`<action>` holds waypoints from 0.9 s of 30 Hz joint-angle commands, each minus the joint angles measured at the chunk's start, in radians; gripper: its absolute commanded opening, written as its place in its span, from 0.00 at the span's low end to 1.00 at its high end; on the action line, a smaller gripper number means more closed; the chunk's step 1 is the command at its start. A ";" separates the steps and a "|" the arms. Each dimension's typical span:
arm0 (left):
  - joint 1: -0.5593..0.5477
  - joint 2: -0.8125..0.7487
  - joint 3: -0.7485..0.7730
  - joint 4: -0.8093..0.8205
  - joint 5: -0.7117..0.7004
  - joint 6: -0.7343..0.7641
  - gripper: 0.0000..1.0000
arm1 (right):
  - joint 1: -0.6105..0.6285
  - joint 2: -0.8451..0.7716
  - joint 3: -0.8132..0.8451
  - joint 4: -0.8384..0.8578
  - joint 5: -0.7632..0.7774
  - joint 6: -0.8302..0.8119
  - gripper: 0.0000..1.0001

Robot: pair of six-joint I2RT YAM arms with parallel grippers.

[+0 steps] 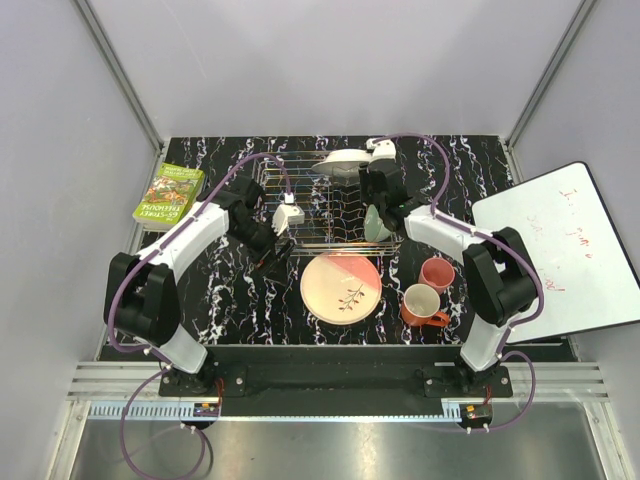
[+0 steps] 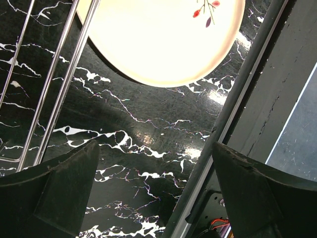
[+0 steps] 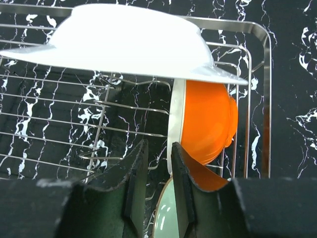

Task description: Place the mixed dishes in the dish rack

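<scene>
3 dishes sit in the dish rack (image 1: 300,195): white plate (image 3: 124,39), orange bowl (image 3: 208,124) and pale green bowl (image 1: 375,222). The peach twig plate (image 1: 340,288), pink cup (image 1: 437,272) and orange mug (image 1: 422,305) remain on the table (image 1: 220,300). The left gripper (image 2: 153,168) gapes empty. The right gripper (image 3: 158,153) is nearly closed, and its grasp cannot be told.

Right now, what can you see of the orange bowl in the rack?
The orange bowl is glossy, ceramic-looking, orange outside with a white rim and a small foot ring. Seen from the right wrist, it stands on edge among the wires of the dish rack, opening left, foot right. The white plate overlaps its top; contact is unclear. A finger of the right gripper hides its lower edge.
</scene>
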 commanded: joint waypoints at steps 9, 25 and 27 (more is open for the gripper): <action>0.004 -0.031 0.000 0.028 -0.024 -0.001 0.99 | -0.013 -0.266 -0.172 -0.004 -0.065 0.110 0.48; 0.004 0.019 0.017 0.037 -0.050 0.004 0.99 | 0.068 -0.624 -0.473 -0.216 -0.351 0.184 0.47; 0.004 0.018 0.015 0.037 -0.048 0.002 0.99 | 0.078 -0.589 -0.465 -0.225 -0.366 0.190 0.48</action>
